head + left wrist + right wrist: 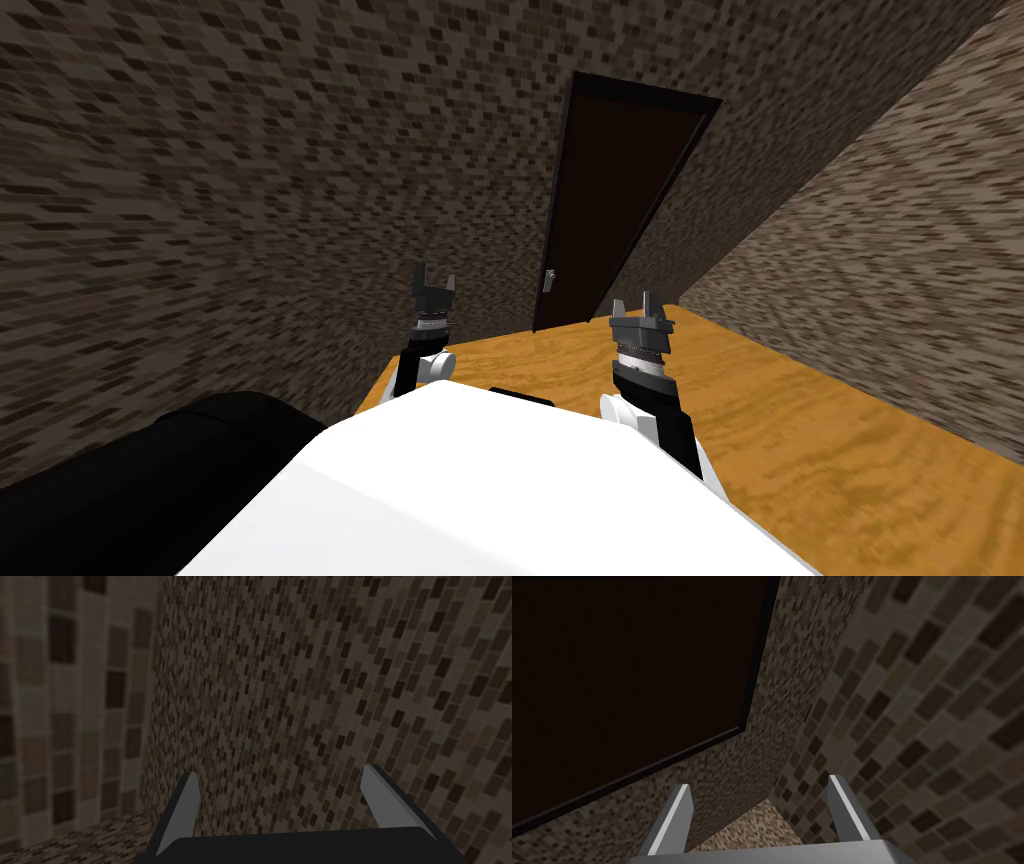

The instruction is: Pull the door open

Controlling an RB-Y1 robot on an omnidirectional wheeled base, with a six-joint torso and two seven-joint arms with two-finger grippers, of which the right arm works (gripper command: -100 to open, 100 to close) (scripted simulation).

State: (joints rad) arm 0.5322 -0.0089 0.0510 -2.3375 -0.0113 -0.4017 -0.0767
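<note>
A dark brown door (620, 190) in a black frame stands shut in the tiled wall ahead, with a small grey lever handle (549, 280) low on its left edge. My right gripper (641, 306) is raised in front of the door's lower part, to the right of the handle and well short of it, fingers open and empty. Its wrist view looks up at the door (627, 666) and the wall corner beside it. My left gripper (434, 279) is held up left of the door, open and empty, facing the tiled wall.
Brown mosaic-tiled walls (250, 170) close in on the left and right (880, 270), forming a narrow passage toward the door. The floor (800, 420) is orange wood. A black rounded object (150, 480) lies at my lower left.
</note>
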